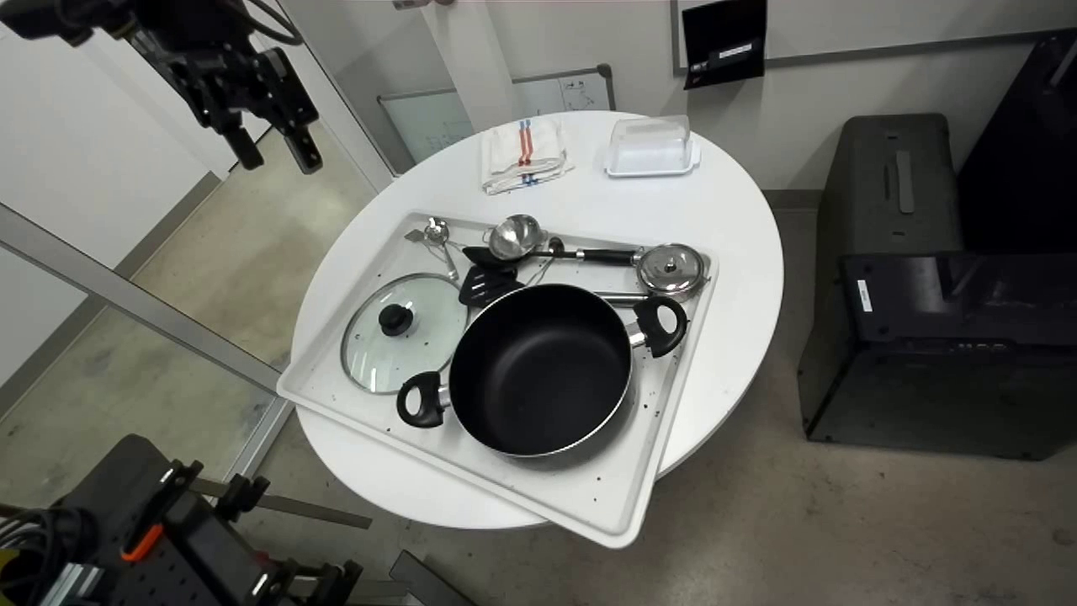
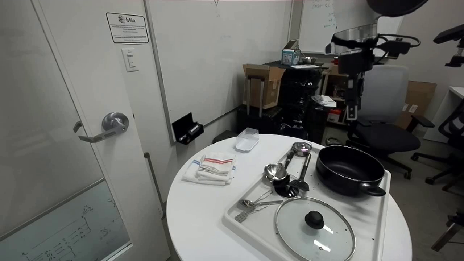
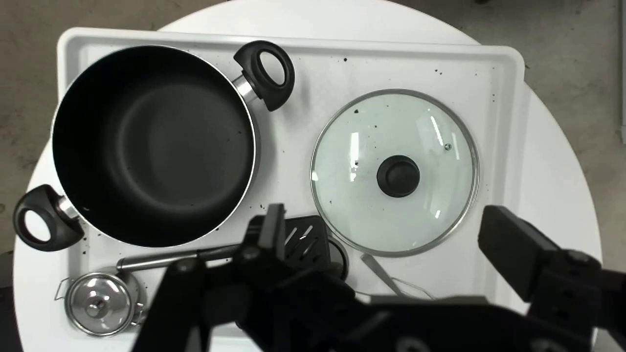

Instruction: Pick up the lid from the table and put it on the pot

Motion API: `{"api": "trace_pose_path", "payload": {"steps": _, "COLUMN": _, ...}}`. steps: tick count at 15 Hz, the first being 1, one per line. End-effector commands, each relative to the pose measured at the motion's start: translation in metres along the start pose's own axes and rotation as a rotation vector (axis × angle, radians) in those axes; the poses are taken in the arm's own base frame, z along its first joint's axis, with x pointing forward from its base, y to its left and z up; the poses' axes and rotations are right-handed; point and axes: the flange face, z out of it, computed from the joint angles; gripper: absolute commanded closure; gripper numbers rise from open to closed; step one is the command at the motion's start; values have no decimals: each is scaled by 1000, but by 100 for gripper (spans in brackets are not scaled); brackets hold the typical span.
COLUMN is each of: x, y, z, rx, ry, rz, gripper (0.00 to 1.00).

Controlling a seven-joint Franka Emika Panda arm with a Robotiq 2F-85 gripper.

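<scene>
The lid, clear glass with a metal rim and black knob, lies flat and knob up on the white tray, beside the pot; it shows in both exterior views (image 1: 421, 337) (image 2: 304, 232) and the wrist view (image 3: 396, 215). The black pot (image 1: 543, 370) (image 2: 349, 170) (image 3: 156, 146) is uncovered and empty on the same tray. The tray rests on the round white table (image 1: 732, 219) (image 2: 199, 214) (image 3: 557, 186). My gripper (image 1: 278, 158) (image 2: 351, 112) is raised well above the table. In the wrist view its fingers (image 3: 390, 239) are wide apart with nothing between them.
The tray (image 1: 606, 488) (image 3: 391, 51) has a raised rim and overhangs the table edge. A slotted spatula (image 1: 484, 286), small ladles and a small lidded metal pot (image 1: 671, 268) lie close behind the pot and lid. Folded towels (image 1: 523, 151) and a clear container (image 1: 649, 147) sit farther back.
</scene>
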Motion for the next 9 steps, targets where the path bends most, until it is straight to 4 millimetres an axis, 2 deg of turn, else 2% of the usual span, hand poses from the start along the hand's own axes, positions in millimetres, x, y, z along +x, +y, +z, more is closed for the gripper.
{"api": "trace_pose_path", "payload": {"steps": 1, "x": 31, "y": -23, "z": 25, "rx": -41, "ry": -5, "rz": -12, "gripper": 0}}
{"api": "trace_pose_path", "payload": {"steps": 9, "x": 60, "y": -65, "z": 103, "rx": -44, "ry": -28, "rz": -68, "gripper": 0}}
